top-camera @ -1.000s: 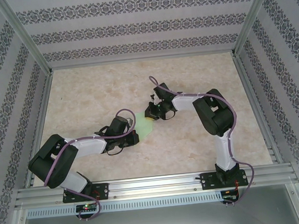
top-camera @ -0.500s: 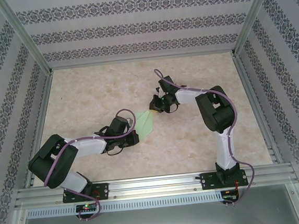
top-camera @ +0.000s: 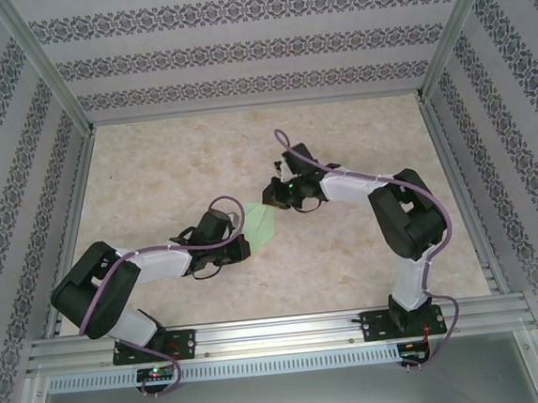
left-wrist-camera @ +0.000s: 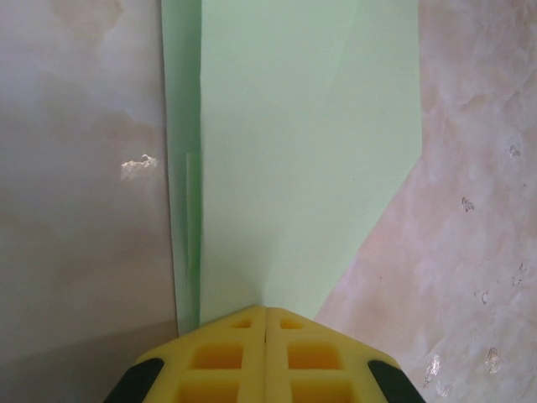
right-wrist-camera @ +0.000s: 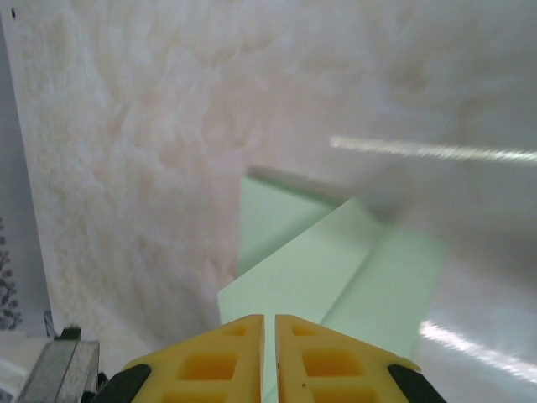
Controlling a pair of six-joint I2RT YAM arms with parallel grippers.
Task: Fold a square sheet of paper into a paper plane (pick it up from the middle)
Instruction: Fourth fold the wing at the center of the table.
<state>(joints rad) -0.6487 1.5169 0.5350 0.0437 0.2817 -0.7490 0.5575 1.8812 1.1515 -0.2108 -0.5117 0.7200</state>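
Note:
The pale green sheet of paper (top-camera: 260, 223) lies folded flat on the table between my two grippers, tapering towards my left gripper. My left gripper (top-camera: 241, 247) is shut at the sheet's near end. In the left wrist view its yellow fingertips (left-wrist-camera: 266, 312) meet over the paper (left-wrist-camera: 294, 151), which runs under them, with a crease along its left side. My right gripper (top-camera: 274, 198) is at the sheet's far right corner. Its tips (right-wrist-camera: 269, 319) are all but shut, a thin slit apart, above the edge of a folded flap (right-wrist-camera: 336, 269). I cannot tell whether either gripper pinches the paper.
The marbled beige table (top-camera: 358, 146) is ringed by an aluminium frame (top-camera: 262, 332) and patterned walls. Both arms' cables loop above their wrists near the paper. Open tabletop lies behind and to either side of the grippers.
The right gripper drew back up and to the right off the paper, then came slightly back. More of the flat green sheet is uncovered. The left arm has stayed still.

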